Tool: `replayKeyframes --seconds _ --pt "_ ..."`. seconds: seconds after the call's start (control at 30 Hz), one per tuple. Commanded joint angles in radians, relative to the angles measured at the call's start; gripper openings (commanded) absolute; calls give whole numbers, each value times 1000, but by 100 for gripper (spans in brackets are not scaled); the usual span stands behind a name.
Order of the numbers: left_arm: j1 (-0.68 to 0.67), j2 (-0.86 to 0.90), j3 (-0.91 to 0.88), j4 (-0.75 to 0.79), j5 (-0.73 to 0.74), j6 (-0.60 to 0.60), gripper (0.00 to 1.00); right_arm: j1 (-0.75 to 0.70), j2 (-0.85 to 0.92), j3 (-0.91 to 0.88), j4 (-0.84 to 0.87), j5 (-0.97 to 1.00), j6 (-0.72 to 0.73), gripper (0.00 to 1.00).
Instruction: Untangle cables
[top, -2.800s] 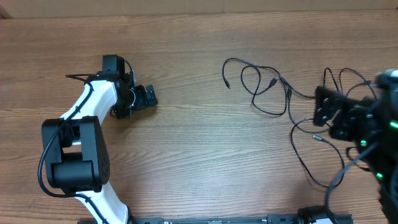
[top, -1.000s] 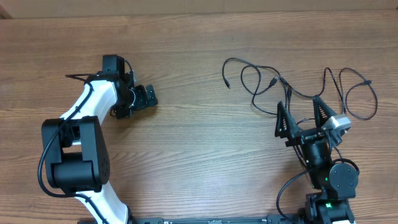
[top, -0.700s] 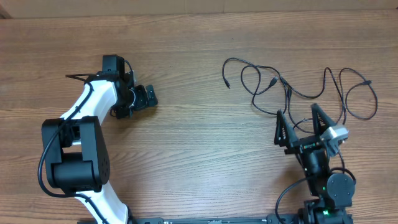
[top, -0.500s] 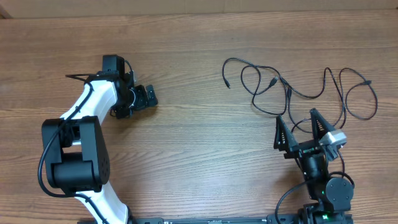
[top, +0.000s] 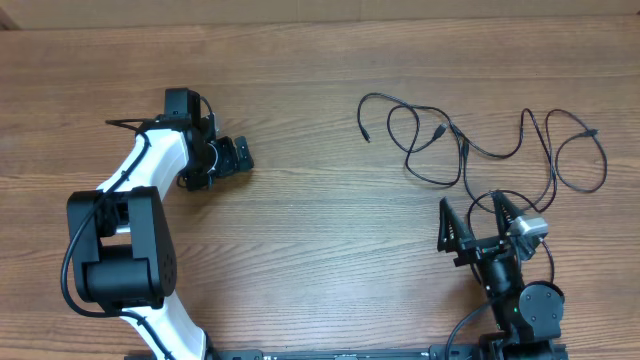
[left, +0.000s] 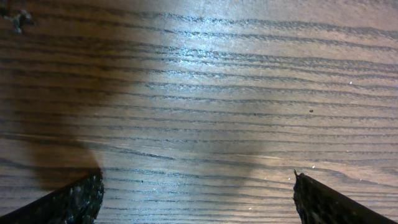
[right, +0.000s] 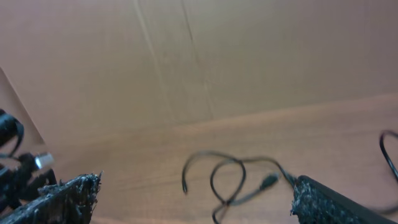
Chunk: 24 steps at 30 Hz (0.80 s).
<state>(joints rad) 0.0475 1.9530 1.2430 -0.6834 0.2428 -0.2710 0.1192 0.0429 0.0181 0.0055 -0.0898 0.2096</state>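
The overhead view is showing the cables (top: 463, 148) lying in loose loops across the far right of the wooden table (top: 330, 250). The right wrist view is catching only their left loops, plus a plain tan wall (right: 249, 56) behind. The right gripper (top: 470, 203) is tilting upward just near of them, jaws spread wide, empty. The left gripper (top: 240, 155) is sitting low at far left, jaws wide over bare wood grain, holding nothing.

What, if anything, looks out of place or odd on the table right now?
Only the cables, on the right side of the table: thin black cords sprawl in overlapping loops. Nothing looks spilled or damaged. The left hand and right hand are open, holding nothing.
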Motion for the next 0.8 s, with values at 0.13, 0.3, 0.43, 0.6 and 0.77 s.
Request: replayKeyframes --seconds 0.13,0.3,0.43,0.6,0.77 --pt "18 108 -76 -14 -70 2 99 -2 -40 -11 -79 -2 6 100" --pt "18 108 -76 -14 -70 2 100 -2 -40 -11 -80 -1 6 100" --pt "18 108 -76 -14 -70 2 100 -2 -40 -11 -80 -2 6 100" --pt "18 108 -76 -14 -70 2 100 -3 -40 -11 -80 -2 6 100" --pt "18 108 -76 -14 -70 2 99 -3 -40 -10 -82 -2 6 100"
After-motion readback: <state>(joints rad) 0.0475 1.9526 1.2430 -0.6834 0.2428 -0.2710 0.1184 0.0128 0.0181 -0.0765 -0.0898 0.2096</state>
